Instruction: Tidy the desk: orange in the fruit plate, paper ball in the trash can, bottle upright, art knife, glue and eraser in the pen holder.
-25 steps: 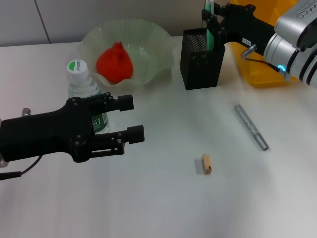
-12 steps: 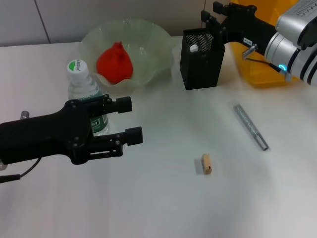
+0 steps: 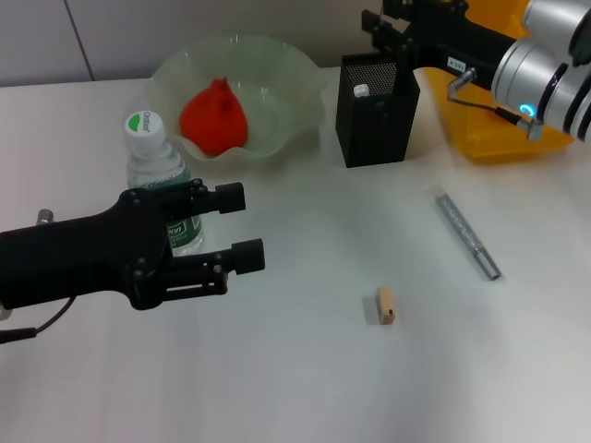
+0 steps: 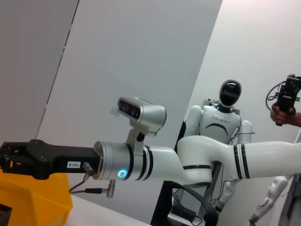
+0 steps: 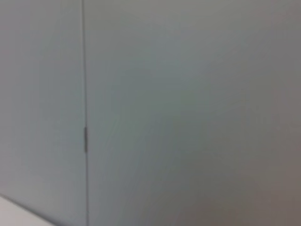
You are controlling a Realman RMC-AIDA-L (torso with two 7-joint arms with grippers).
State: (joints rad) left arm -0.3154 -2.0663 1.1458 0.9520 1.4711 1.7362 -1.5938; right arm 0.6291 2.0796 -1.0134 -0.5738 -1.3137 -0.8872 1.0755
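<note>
Right gripper [image 3: 386, 20] jaws open, empty, lifting at upper right; glue [image 3: 361, 90] now inside pen holder [image 3: 374, 115]. Left gripper [image 3: 242, 226] open, idle. Eraser [image 3: 386, 305], knife [image 3: 467, 235] remain.

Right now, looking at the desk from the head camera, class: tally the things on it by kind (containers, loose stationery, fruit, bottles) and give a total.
Containers: 3, fruit plate, pen holder, trash can
Loose stationery on the desk: 2, eraser, grey art knife
Fruit: 1, orange, in the fruit plate
Bottles: 1, bottle, upright
Total: 7
</note>
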